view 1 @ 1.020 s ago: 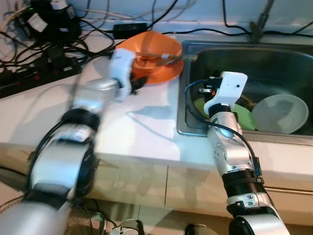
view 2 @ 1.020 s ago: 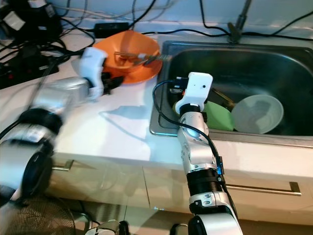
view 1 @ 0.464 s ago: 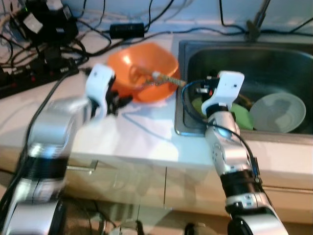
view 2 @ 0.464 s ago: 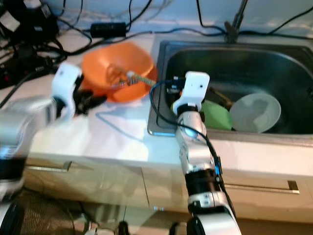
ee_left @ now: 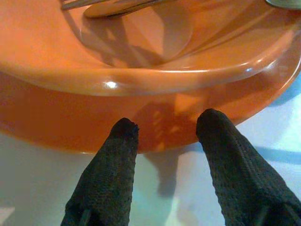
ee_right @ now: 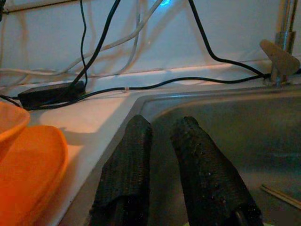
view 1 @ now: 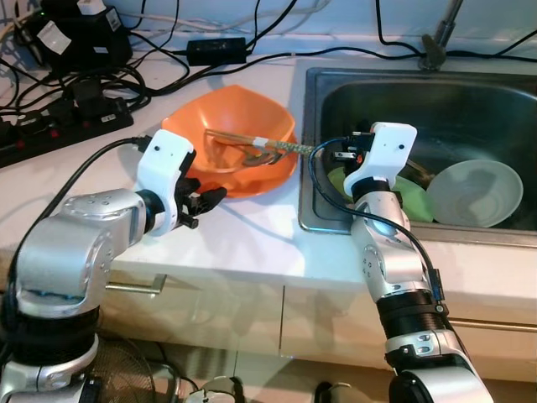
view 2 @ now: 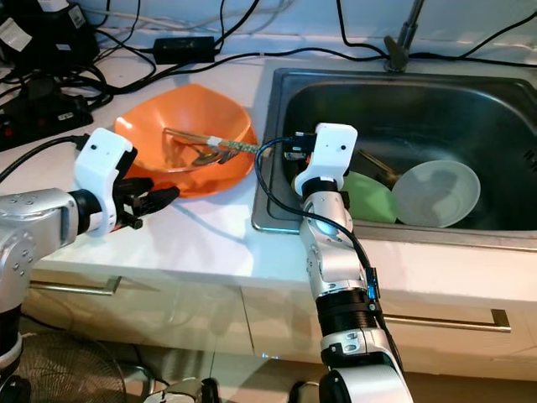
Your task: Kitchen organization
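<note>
Since a second ago, my left arm has drawn back toward the near edge of the white surface (view 1: 252, 227), the orange bowl moving that way with it, and the blur has gone out of it. My left tool (ee_left: 164, 129) now hovers low at the shallow orange plastic bowl's (view 1: 231, 138) seven o'clock side, its two black fingers (ee_left: 110, 174) spread apart with nothing between them, tips just at the underside of the bowl's rim; whether they touch it I cannot tell. That bowl sits on the surface just left of the stainless steel sink (view 1: 403, 92), and metal utensils (view 1: 252, 151) lie in it, one long handle sticking out over the rim at three o'clock toward the sink's edge. My right tool (ee_right: 162, 129) reaches over the sink's left wall, fingers pointing at twelve o'clock toward the back wall, a narrow gap between them and nothing gripped. Down in the basin, a round pale grey bowl (view 1: 478, 193) rests at the right, with a flat green plate (view 1: 415, 201) beside it at its nine o'clock, partly behind my right wrist. Black cables and a power strip (view 1: 59, 134) crowd the surface at ten o'clock from the orange bowl.
</note>
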You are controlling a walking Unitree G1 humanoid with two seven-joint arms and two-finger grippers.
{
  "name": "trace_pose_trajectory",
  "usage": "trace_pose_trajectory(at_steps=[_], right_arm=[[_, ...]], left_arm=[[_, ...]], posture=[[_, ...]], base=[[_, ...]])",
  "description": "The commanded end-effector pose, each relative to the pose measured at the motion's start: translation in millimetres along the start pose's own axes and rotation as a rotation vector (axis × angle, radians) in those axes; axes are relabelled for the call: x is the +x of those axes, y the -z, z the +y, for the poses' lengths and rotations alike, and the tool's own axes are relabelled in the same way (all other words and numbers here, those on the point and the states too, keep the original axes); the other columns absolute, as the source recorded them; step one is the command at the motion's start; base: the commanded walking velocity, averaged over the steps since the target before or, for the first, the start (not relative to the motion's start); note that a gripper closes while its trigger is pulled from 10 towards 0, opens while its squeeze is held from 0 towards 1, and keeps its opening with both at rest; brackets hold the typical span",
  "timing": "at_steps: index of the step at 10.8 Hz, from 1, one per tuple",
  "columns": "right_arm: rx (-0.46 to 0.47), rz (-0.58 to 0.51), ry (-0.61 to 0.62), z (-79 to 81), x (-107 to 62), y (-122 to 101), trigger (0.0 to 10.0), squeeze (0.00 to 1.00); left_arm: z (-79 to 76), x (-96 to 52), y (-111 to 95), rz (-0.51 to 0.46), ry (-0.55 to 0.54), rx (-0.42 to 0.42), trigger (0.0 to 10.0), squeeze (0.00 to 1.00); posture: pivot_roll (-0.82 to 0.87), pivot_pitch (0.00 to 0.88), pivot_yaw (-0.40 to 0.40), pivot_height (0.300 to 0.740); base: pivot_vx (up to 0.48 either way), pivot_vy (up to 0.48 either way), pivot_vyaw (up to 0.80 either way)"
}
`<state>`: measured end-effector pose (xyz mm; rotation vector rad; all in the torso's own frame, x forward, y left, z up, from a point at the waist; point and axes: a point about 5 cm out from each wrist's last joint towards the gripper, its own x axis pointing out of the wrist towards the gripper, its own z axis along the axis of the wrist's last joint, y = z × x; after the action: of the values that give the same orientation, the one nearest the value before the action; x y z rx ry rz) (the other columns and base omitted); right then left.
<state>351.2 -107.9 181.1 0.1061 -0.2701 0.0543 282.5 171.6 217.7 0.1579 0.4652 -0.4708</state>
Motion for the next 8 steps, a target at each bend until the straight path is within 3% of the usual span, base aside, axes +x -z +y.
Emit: trace_pose_trajectory(at_steps=[1, 4, 6, 8], right_arm=[[0.016, 0.026, 0.002, -1.2, -0.8, 7, 10.0, 0.00], [0.015, 0.020, 0.009, -3.0, 2.9, 4, 10.0, 0.00], [0.013, 0.020, 0.010, -5.3, 5.7, 4, 10.0, 0.00], [0.017, 0.021, 0.001, -2.7, 7.8, 4, 10.0, 0.00]], left_arm=[[1.1, -4.4, 7, 0.042, -0.024, -0.012, 10.0, 0.00], [5.6, -10.1, -1, -0.014, -0.096, 0.006, 10.0, 0.00], [22.1, -27.6, -19, -0.081, -0.180, 0.010, 10.0, 0.00], [27.8, -34.4, -21, -0.086, -0.206, 0.016, 10.0, 0.00]], posture=[[0.21, 0.126, 0.047, 0.740], [0.21, 0.126, 0.029, 0.740], [0.24, 0.129, 0.007, 0.740], [0.25, 0.129, 0.000, 0.740]], base=[[0.000, 0.000, 0.00], [0.000, 0.000, 0.00], [0.000, 0.000, 0.00], [0.000, 0.000, 0.00]])
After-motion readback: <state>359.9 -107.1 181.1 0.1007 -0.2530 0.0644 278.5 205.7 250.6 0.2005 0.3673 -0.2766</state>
